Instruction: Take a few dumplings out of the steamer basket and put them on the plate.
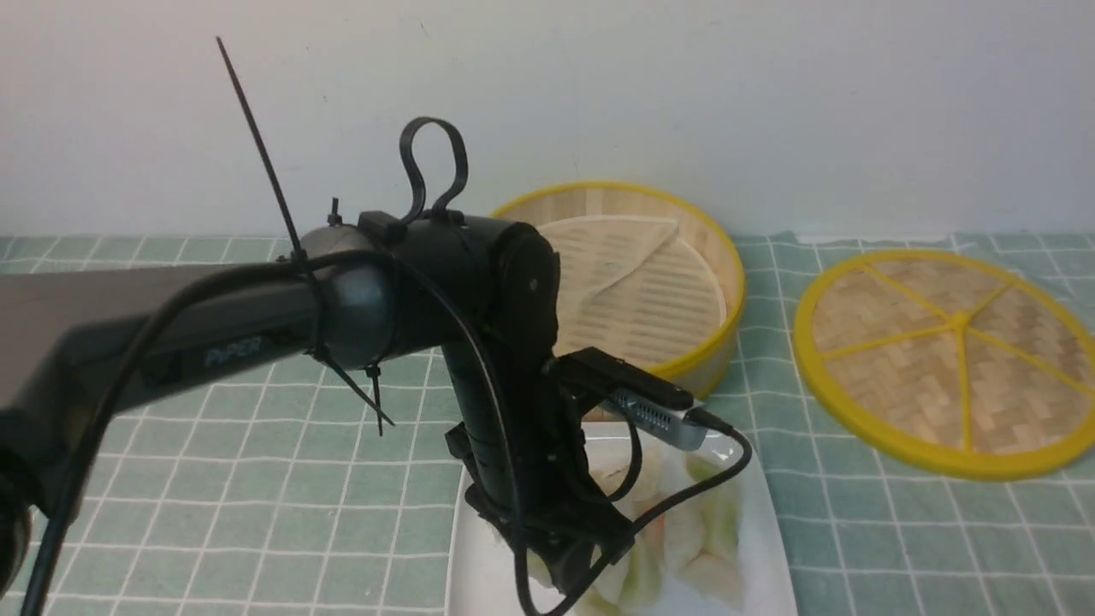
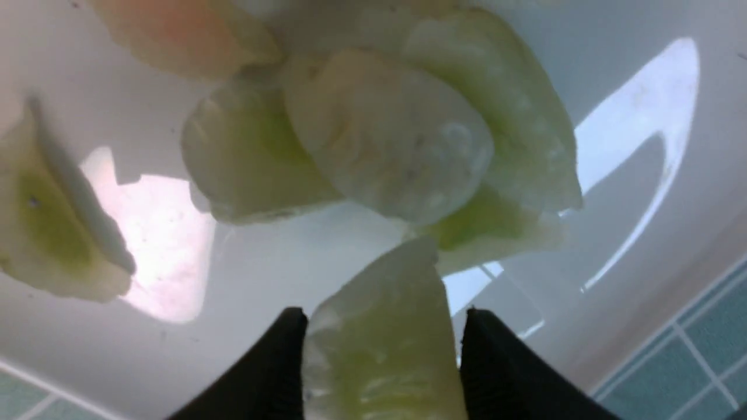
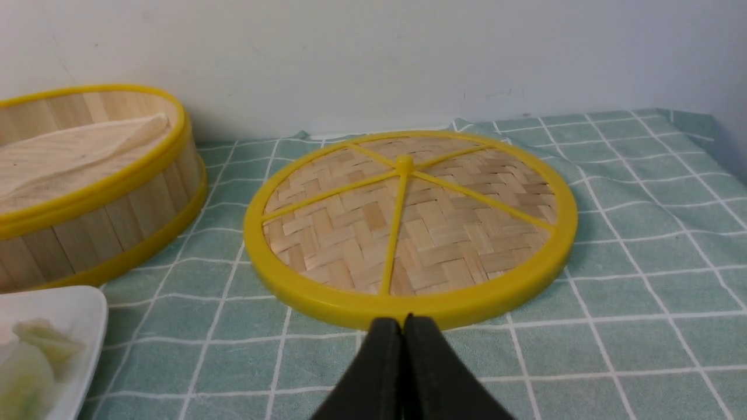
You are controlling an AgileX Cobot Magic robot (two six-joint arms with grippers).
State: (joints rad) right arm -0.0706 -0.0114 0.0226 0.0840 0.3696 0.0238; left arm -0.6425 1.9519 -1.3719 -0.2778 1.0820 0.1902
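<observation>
With a pale green, pleated dumpling (image 2: 376,367) loose between its black fingers, the left gripper (image 2: 383,315) is opening, now about half open, over the glossy white plate (image 2: 262,274). Whether that piece touches the plate cannot be told. Other translucent dumplings (image 2: 391,134), green, whitish and one orange-tinted, lie heaped on the plate, near centre of the scene. The left arm (image 1: 479,342) hides its own gripper and much of the plate in the front view. The bamboo steamer basket (image 1: 723,265), yellow-rimmed with a folded whitish liner (image 1: 616,248) over slats, sits just beyond. The right gripper (image 3: 402,326) is closed, fingers together, holding nothing, near the flat woven lid (image 3: 408,233) at right on the green checked cloth (image 1: 257,479).
</observation>
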